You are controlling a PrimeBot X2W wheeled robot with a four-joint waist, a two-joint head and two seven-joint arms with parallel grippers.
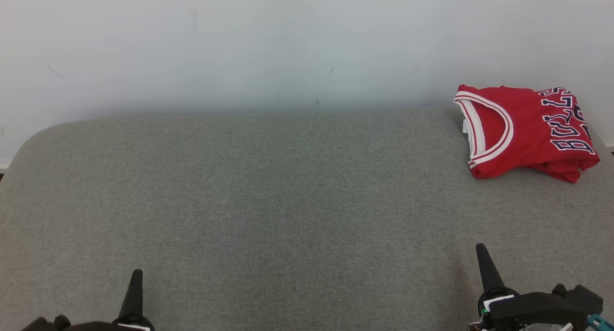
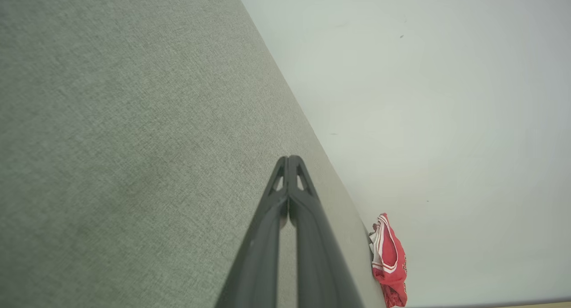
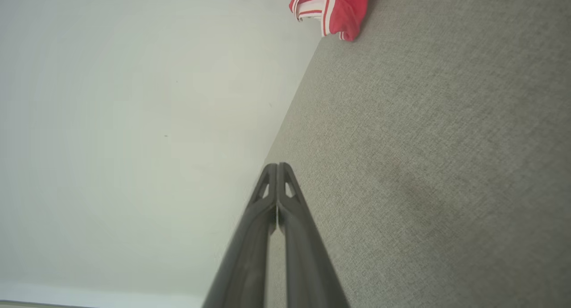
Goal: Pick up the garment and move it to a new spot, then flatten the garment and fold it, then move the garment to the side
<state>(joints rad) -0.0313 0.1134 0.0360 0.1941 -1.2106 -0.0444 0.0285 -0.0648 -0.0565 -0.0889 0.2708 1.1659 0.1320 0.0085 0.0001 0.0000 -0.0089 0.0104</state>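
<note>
A folded red Bulls jersey (image 1: 525, 129) with white-and-red trim lies at the upper right of the head view, on the grey fabric surface (image 1: 288, 201), close against the white wall (image 1: 240, 43). The left gripper (image 1: 137, 273) at lower left and the right gripper (image 1: 480, 248) at lower right both have fingers pressed together, holding nothing, well apart from the jersey.

Red garment (image 1: 523, 129), white-striped trim, on grey fabric surface (image 1: 268, 201).
</note>
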